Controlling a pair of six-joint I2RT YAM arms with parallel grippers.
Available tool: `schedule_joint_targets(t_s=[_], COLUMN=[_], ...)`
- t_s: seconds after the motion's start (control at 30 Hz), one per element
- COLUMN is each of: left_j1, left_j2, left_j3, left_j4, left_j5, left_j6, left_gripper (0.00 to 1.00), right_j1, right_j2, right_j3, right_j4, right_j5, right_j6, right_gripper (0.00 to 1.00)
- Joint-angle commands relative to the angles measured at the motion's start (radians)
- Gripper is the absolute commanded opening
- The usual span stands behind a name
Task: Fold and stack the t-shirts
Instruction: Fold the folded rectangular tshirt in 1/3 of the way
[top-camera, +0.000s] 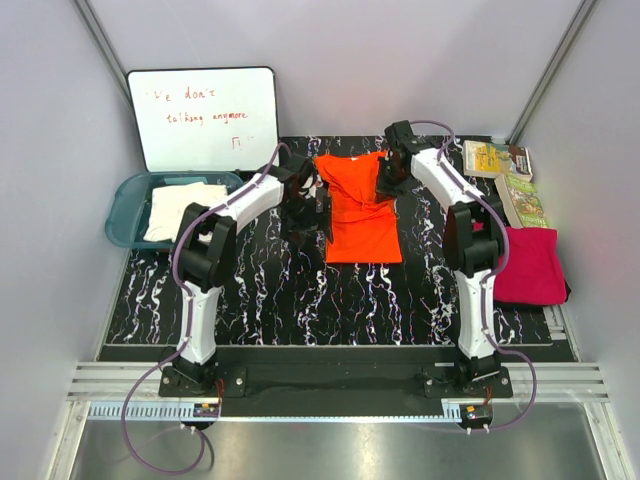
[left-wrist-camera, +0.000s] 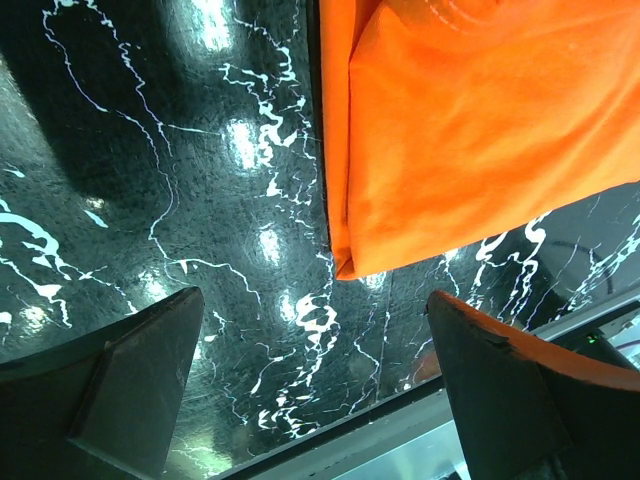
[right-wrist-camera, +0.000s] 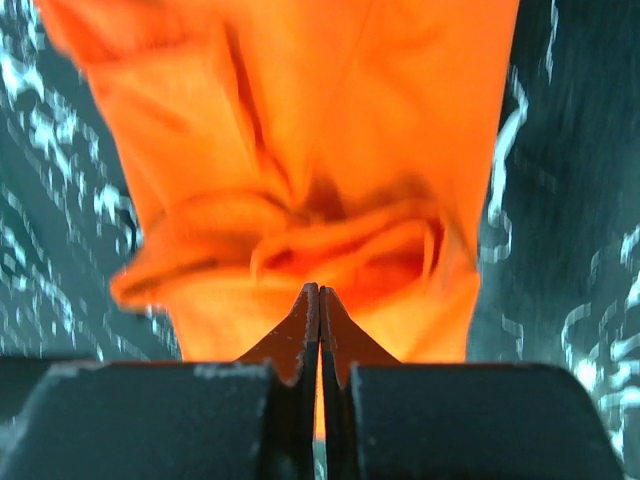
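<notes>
The orange t-shirt (top-camera: 362, 210) lies partly folded at the back middle of the black marbled table, and it also fills the right wrist view (right-wrist-camera: 300, 130). My right gripper (top-camera: 386, 180) is shut over the right side of the shirt's middle, with bunched orange fabric below its empty tips (right-wrist-camera: 320, 292). My left gripper (top-camera: 305, 205) is open and empty just left of the shirt. In the left wrist view its gripper (left-wrist-camera: 330, 375) hangs over bare table below the shirt's corner (left-wrist-camera: 470, 140). The magenta-pink t-shirt (top-camera: 530, 265) lies folded at the right edge. The cream-white t-shirt (top-camera: 182, 207) sits in the teal tub (top-camera: 125, 205).
A whiteboard (top-camera: 205, 115) leans on the back wall behind the tub. Colourful booklets (top-camera: 495, 160) lie at the back right, above the pink shirt. The table's front edge and a metal rail (left-wrist-camera: 440, 440) show in the left wrist view.
</notes>
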Motion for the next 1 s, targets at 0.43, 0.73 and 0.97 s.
schedule_joint_targets(t_s=[0.43,0.73,0.97], left_j1=[0.024,0.05,0.055], left_j2=[-0.059,-0.077,-0.085], left_j3=[0.014,-0.001,-0.031], left_j4=[0.004,0.004,0.001], left_j5=[0.014,-0.005,-0.008], left_j6=[0.035,0.031,0.037], left_gripper=[0.99,0.99,0.99], right_j1=[0.016,0.041,0.039], right_j2=[-0.126,0.015,0.093], right_j3=[-0.219,-0.076,0.135], right_j4=[0.022,0.02,0.022], right_j5=[-0.112,-0.067,-0.025], right_j6=[-0.03,-0.023,0.032], right_gripper=[0.0,0.0,0.0])
